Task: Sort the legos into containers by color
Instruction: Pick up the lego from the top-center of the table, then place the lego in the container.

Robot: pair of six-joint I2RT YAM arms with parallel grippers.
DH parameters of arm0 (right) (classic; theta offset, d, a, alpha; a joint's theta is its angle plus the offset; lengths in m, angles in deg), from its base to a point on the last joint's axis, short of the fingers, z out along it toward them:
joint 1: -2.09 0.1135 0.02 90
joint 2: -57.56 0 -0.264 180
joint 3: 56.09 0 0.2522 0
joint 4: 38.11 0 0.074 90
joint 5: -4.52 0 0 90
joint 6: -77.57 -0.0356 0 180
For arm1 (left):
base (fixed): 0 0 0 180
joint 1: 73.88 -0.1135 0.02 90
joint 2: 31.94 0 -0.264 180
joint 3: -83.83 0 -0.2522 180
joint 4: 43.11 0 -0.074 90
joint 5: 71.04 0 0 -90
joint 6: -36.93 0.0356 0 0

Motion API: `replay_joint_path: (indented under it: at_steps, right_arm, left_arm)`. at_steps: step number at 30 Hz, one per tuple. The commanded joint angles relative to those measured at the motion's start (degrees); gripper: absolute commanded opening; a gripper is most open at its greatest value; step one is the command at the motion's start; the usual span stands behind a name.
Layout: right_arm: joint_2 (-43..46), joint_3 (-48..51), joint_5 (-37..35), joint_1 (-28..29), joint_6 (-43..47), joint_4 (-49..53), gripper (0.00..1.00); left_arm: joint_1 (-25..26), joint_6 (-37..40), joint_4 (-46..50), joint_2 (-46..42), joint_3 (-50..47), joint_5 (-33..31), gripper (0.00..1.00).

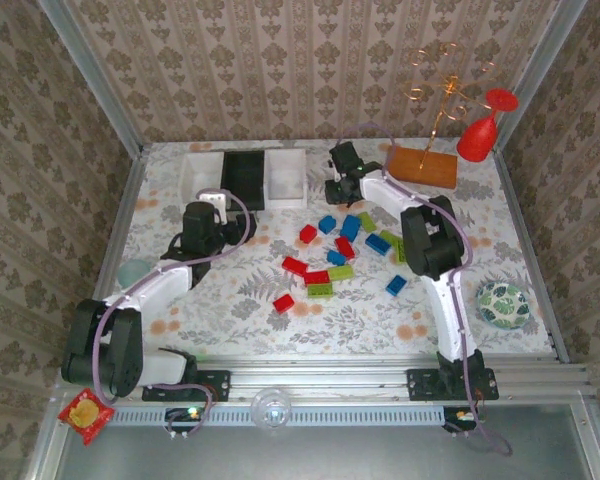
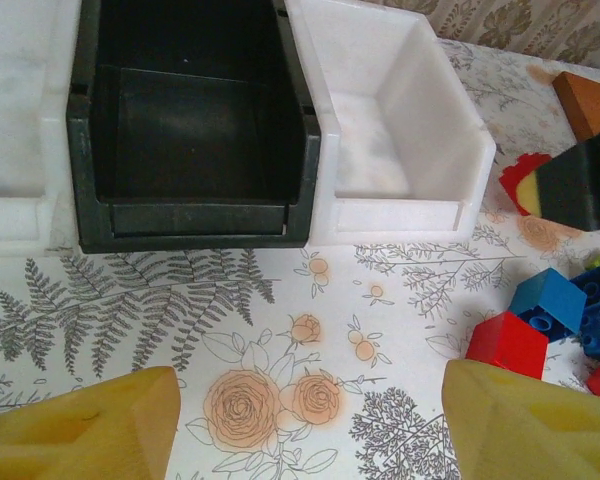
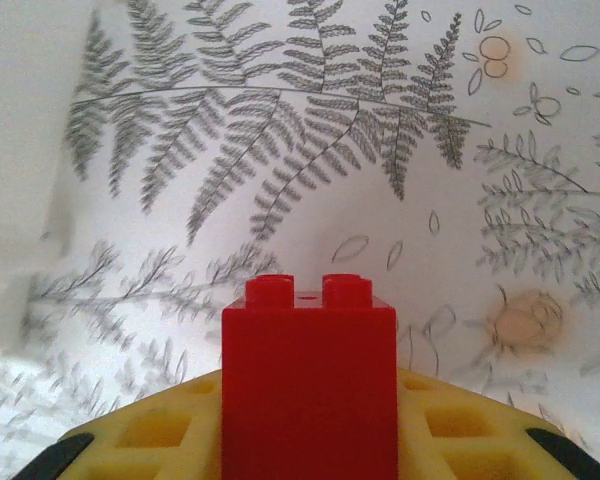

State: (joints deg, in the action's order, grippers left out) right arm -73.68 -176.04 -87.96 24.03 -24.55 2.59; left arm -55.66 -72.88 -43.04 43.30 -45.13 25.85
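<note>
Three containers stand in a row at the back: a white bin (image 1: 202,175), a black bin (image 1: 243,178) (image 2: 190,120) and a white bin (image 1: 286,178) (image 2: 400,130). All look empty where visible. Red, blue and lime legos lie scattered mid-table, among them a red one (image 1: 308,234) (image 2: 507,345), a blue one (image 1: 350,227) (image 2: 550,300) and a green one (image 1: 340,271). My left gripper (image 1: 208,205) (image 2: 310,430) hovers open before the black bin, nothing between its fingers. Just right of the right white bin, my right gripper (image 1: 335,180) (image 3: 308,420) is shut on a red lego (image 3: 308,380).
A wooden base with a wire stand (image 1: 420,165) and a red wine glass (image 1: 485,125) sit at the back right. A pale teal cup (image 1: 135,270) stands at the left edge, and a patterned round object (image 1: 503,303) lies on the right. Patterned walls enclose the table.
</note>
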Motion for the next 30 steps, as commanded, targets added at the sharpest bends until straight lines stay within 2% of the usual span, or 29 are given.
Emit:
replay_joint_path:
  at_steps: [1,4,7,12,20,22,26,28,30]
  right_arm:
    - [9.75,4.89,2.57,1.42,-1.01,-7.72,0.35]
    - [12.21,7.65,5.34,2.72,-3.23,-11.47,0.34]
    - [11.20,6.36,7.95,4.43,-4.61,-12.66,0.35]
    - [5.16,-2.50,8.11,7.47,-4.32,-10.70,0.35]
    - [-7.72,-20.12,7.33,7.86,-4.86,-6.68,0.37]
    - [-10.79,-25.47,7.62,7.86,-5.04,-4.93,0.40]
    - [-15.07,-36.20,8.13,7.36,-5.05,0.96,0.53]
    - [-13.31,-35.88,8.47,7.16,-4.48,1.88,0.58]
    - [-8.92,-31.18,8.47,7.16,-3.48,1.45,0.60]
  left_arm:
    - [-0.37,-2.66,-2.70,-1.77,-0.98,2.41,0.71]
    - [-0.36,-3.38,-3.25,-1.60,-1.13,2.62,0.71]
    - [-0.51,-3.62,-3.99,-1.59,-1.82,1.41,0.71]
    - [-1.71,-4.05,-4.23,-2.42,-3.12,0.58,0.71]
    - [-2.97,-5.14,-5.34,-3.60,-4.93,1.07,0.71]
    - [-3.12,-5.10,-4.84,-4.08,-4.72,1.58,0.71]
    - [-3.10,-5.94,-4.08,-5.23,-4.58,3.30,0.71]
    - [-2.89,-6.68,-3.96,-5.70,-4.71,4.44,0.72]
    - [-2.13,-7.58,-3.75,-5.73,-5.08,5.30,0.72]
